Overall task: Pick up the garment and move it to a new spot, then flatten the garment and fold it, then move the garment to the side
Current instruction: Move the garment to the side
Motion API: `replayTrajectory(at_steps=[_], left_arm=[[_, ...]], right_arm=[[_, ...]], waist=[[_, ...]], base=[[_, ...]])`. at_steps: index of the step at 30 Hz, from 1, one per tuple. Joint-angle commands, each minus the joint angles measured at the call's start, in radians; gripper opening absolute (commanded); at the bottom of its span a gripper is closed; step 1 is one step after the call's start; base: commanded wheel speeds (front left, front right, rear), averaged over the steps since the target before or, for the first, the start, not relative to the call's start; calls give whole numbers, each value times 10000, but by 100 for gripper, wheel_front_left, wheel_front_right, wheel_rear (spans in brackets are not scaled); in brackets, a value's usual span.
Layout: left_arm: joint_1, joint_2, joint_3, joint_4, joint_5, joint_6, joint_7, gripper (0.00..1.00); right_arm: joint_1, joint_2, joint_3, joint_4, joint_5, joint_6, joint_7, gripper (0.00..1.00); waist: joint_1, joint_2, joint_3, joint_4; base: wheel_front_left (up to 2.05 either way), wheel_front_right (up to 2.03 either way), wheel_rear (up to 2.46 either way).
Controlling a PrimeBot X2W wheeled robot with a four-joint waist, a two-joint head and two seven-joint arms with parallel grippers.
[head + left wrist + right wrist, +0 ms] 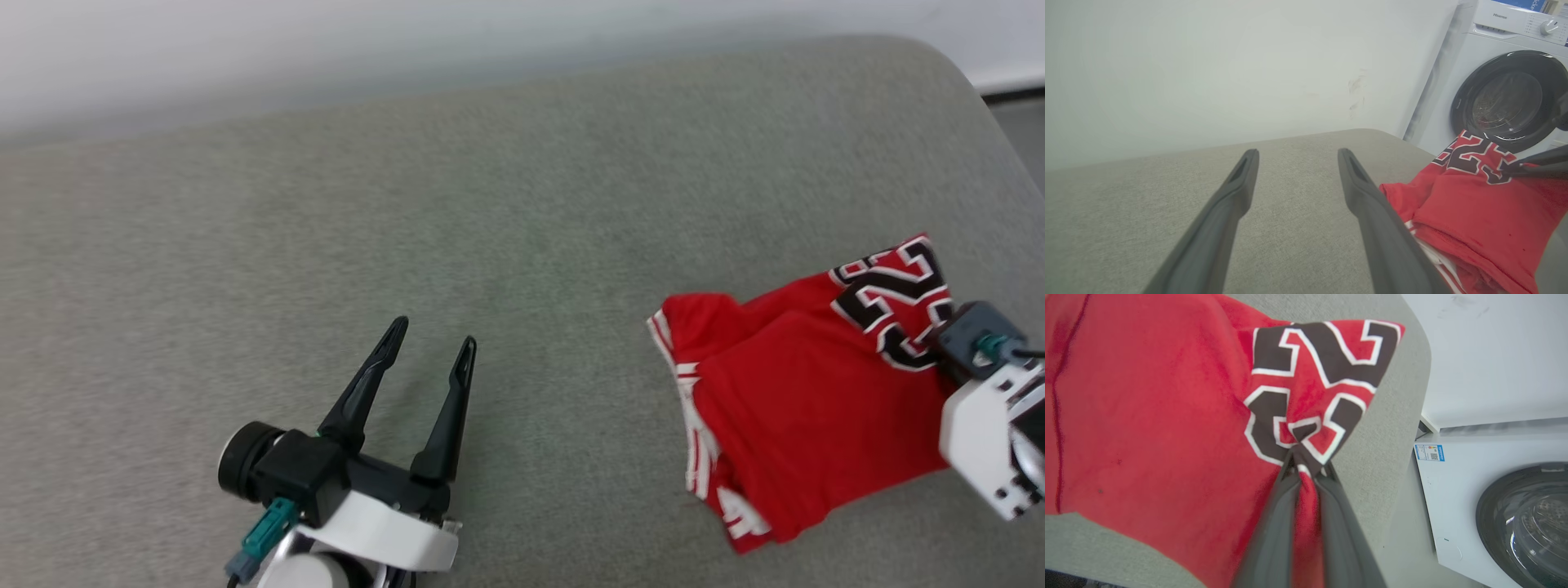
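The garment (792, 392) is a red jersey with black-and-white number print, lying bunched on the right part of the grey cushioned surface (490, 204). My right gripper (1306, 459) is shut on the garment (1167, 416), pinching a fold of the numbered cloth between its two dark fingers. In the head view the right wrist (992, 416) sits at the garment's right edge. My left gripper (433, 331) hovers open over bare surface to the garment's left, nothing between its fingers (1241, 179). The garment (1474, 204) also shows in the left wrist view.
A white washing machine (1506, 94) with a dark round door stands beyond the surface's rounded right end. A pale wall (1208, 73) runs behind the surface. The surface's edge (1404, 437) falls away just right of the garment.
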Motion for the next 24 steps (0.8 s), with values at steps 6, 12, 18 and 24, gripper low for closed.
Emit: replayTrajectory(at_steps=[6,12,18,24], left_arm=[[-924,468,-413,-356,136,-17,-37,100],[-1618,951,-673,-891,267,-17,15,100],[-2184,1349,-687,-1673,321,-17,429,100],[-2479,1522,-504,-2370,301,60,713,100]], right_arm=[[-1019,-431,-353,1384,-11,-19,-1066,0],[-1757,-590,-1051,3108,-219,-20,-2195,0],[-2348,-375,-2081,4825,-458,-19,-3171,0],[-2717,-253,-2934,6042,-743,-19,-3702,0]], waist=[[-1,0,1560,-1095],[-1,0,2573,-1340],[-1,0,3370,-1185],[-1,0,3815,-905]], base=[[0,0,0],[0,0,0],[0,0,0],[0,0,0]])
